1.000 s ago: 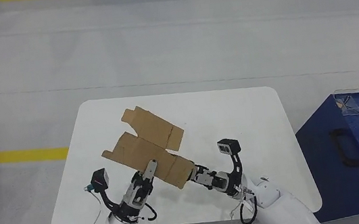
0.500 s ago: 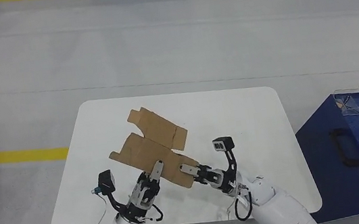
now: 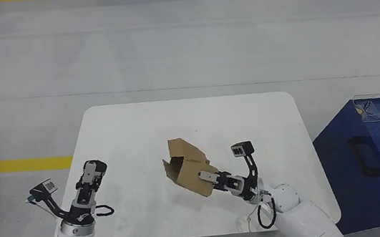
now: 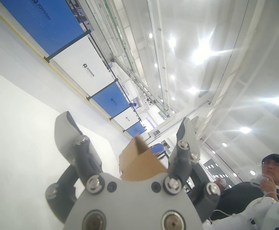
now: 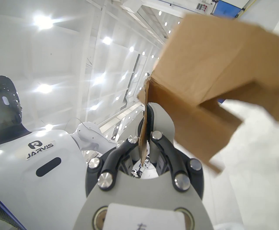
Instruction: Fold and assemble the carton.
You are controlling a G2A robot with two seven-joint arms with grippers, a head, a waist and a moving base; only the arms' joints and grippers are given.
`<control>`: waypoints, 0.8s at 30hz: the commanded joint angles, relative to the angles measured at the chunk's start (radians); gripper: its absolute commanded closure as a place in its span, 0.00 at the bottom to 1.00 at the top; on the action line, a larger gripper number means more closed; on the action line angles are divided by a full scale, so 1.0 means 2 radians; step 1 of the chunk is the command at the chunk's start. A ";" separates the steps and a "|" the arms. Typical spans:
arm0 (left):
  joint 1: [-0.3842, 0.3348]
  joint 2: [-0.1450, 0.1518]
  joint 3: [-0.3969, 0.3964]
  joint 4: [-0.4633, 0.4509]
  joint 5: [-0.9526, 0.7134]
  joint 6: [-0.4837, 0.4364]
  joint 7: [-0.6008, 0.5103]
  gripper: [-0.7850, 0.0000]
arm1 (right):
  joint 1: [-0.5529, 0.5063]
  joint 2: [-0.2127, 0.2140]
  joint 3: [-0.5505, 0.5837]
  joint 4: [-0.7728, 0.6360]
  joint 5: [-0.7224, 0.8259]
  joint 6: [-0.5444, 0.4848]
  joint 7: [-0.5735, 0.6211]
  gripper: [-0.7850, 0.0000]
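Left hand (image 3: 93, 169) now off carton (image 3: 185, 167)

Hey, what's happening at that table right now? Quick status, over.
Right gripper shut on carton flap. Left gripper open, well apart from it. Box partly opened, held over table. Nothing blocking it.

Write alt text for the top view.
The right gripper clamps one flap of a brown cardboard carton, partly opened into a box, over a white rounded table. The open left gripper sits apart near the table's left edge.
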 commanded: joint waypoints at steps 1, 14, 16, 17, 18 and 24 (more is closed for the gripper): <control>-0.003 0.003 -0.010 -0.003 -0.031 -0.001 -0.033 0.00 | -0.003 0.001 0.000 -0.001 0.002 0.014 0.007 1.00; -0.004 0.004 -0.010 -0.005 -0.055 0.000 -0.058 0.00 | -0.002 0.002 0.002 -0.002 -0.004 0.020 0.014 1.00; -0.004 0.004 -0.010 -0.005 -0.055 0.000 -0.058 0.00 | -0.002 0.002 0.002 -0.002 -0.004 0.020 0.014 1.00; -0.004 0.004 -0.010 -0.005 -0.055 0.000 -0.058 0.00 | -0.002 0.002 0.002 -0.002 -0.004 0.020 0.014 1.00; -0.004 0.004 -0.010 -0.005 -0.055 0.000 -0.058 0.00 | -0.002 0.002 0.002 -0.002 -0.004 0.020 0.014 1.00; -0.004 0.004 -0.010 -0.005 -0.055 0.000 -0.058 0.00 | -0.003 0.002 0.000 -0.008 -0.004 0.026 0.013 1.00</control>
